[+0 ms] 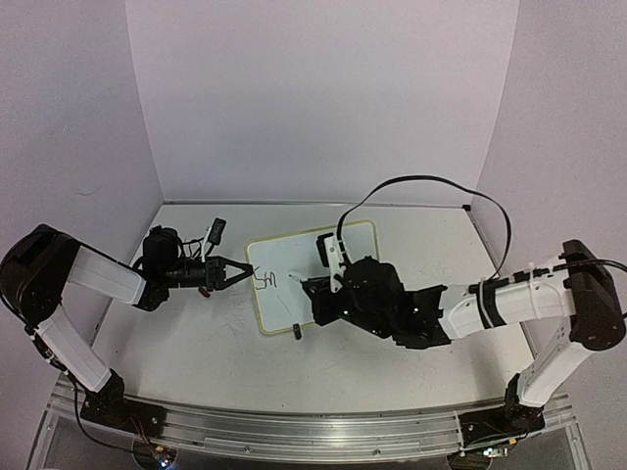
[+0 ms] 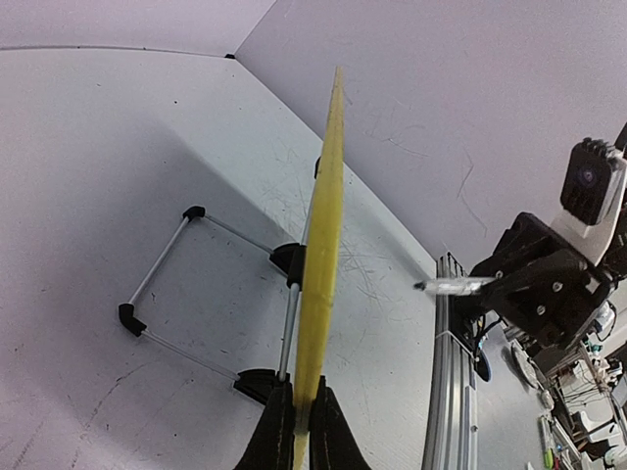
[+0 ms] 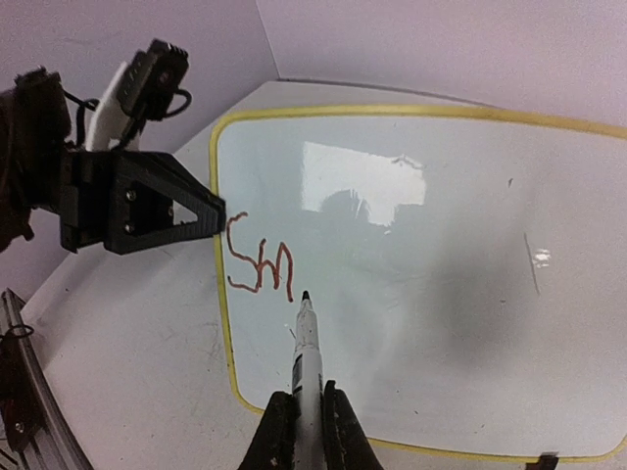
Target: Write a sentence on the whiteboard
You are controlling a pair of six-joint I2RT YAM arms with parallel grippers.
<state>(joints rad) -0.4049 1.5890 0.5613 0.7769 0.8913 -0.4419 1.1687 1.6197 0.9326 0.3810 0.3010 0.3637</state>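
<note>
- The sentence [image 3: 260, 262] is barely begun: only two looping letters, "Sm", stand near the left edge of the whiteboard [image 3: 441, 274]. They look dark reddish in the right wrist view and near black from above.
- I judge the task to be in its opening stroke, with nearly all the writing left and most of the board bare.
- The whiteboard stands mid-table, propped at a tilt. It is a glossy rounded rectangle with a thin yellow-green rim and a faint grey mark on its right half.
- The marker [image 3: 307, 348] is a slim white barrel with a dark tip. The tip sits just below and to the right of the "m"; whether it touches, I cannot tell.
- The right gripper [image 3: 299, 411] is clamped on the marker's barrel.
- The left gripper [image 1: 245, 273] is pinched on the board's left rim, beside the letters.
- Behind the board is a thin metal wire prop with a black corner foot [image 2: 127, 316].
- The tabletop [image 1: 196, 343] is matte white and finely scratched.
</note>
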